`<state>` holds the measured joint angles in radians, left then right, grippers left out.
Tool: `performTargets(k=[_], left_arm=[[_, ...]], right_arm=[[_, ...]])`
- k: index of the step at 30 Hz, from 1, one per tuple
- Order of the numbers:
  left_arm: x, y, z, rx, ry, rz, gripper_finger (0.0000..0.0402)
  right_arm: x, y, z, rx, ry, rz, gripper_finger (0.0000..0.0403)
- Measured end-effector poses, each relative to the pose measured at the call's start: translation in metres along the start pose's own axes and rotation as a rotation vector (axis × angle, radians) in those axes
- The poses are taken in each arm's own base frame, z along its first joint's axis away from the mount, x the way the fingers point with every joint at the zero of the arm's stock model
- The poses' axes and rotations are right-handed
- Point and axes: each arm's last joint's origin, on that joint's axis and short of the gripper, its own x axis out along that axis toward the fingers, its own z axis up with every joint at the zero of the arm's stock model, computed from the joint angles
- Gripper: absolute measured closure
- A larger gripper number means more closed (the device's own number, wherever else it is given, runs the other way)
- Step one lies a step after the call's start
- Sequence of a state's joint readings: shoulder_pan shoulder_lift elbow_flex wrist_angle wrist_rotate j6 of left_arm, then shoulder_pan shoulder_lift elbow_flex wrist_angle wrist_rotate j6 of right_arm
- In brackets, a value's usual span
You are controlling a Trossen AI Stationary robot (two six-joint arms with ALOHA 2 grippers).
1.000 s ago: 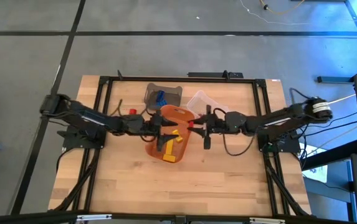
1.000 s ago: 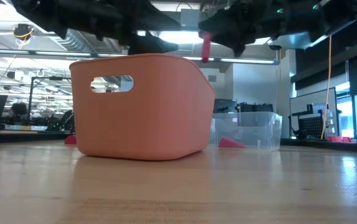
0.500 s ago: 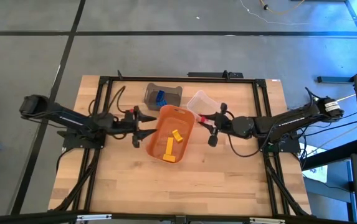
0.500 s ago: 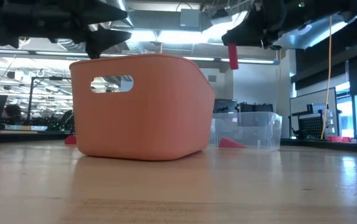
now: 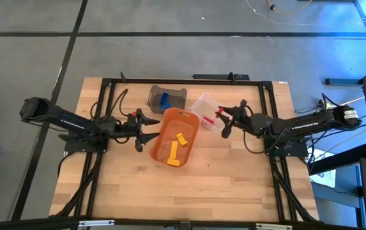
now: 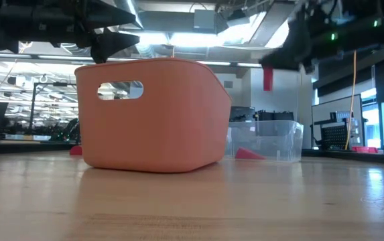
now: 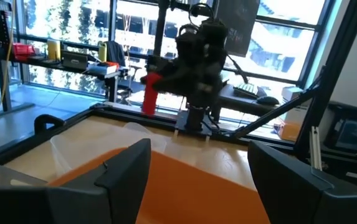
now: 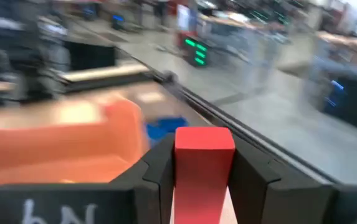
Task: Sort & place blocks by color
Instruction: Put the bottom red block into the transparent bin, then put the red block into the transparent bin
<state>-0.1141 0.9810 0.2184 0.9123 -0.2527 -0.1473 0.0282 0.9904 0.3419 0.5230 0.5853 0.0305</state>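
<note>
Right gripper (image 5: 223, 119) is clamped on a red block (image 5: 220, 114), bar-shaped, held upright between the jaws in the right wrist view (image 8: 204, 163). From the high view it sits at about 3 o'clock of the orange tub (image 5: 159, 147), at the right edge of the clear bin (image 5: 202, 100); in the low view the block (image 6: 268, 79) hangs well above that bin (image 6: 282, 143). The clear bin already holds something red (image 5: 209, 120), so this looks like the red drop point. Judgement: the step in hand is the place. To do it well, the gripper should centre over the bin opening rather than its rim, come down until the block is inside the walls, then open; releasing from this height risks a bounce off thin plastic. Keeping the bar vertical keeps it clear of the near wall. Left gripper (image 5: 142, 123) waits at 9 o'clock of the tub with its fingers (image 7: 123, 163) spread wide and nothing between them. Yellow blocks (image 5: 174, 150) lie in the tub, blue blocks (image 5: 164, 99) in the grey bin (image 5: 152, 92) at 12 o'clock. Just one loose red block is visible on the worktop (image 5: 234, 185), so this may be among the last pieces.
</note>
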Motion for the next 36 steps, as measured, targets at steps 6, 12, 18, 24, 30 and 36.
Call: performTargets(k=[6,12,18,24,30,36], left_arm=[[0.000,0.000,0.000,0.000,0.002,0.001,0.0143],[0.000,0.000,0.000,0.001,0.002,0.002,0.0142],[0.000,0.001,0.000,0.001,-0.001,0.021,0.0143],[0.000,0.001,0.000,0.001,-0.001,0.020,0.0143],[0.000,0.001,0.000,0.001,-0.001,0.020,0.0143],[0.000,0.001,0.000,0.001,-0.001,0.020,0.0143]], right_arm=[[0.010,-0.023,-0.031,0.105,0.103,-0.151,0.0295],[0.027,-0.031,-0.043,0.188,0.219,-0.122,0.0295],[0.041,-0.031,-0.052,0.177,0.312,-0.126,0.0295],[0.046,-0.031,-0.055,0.177,0.339,-0.110,0.0292],[0.046,-0.031,-0.055,0.176,0.339,-0.111,0.0249],[0.045,-0.031,-0.053,0.173,0.327,-0.109,0.0242]])
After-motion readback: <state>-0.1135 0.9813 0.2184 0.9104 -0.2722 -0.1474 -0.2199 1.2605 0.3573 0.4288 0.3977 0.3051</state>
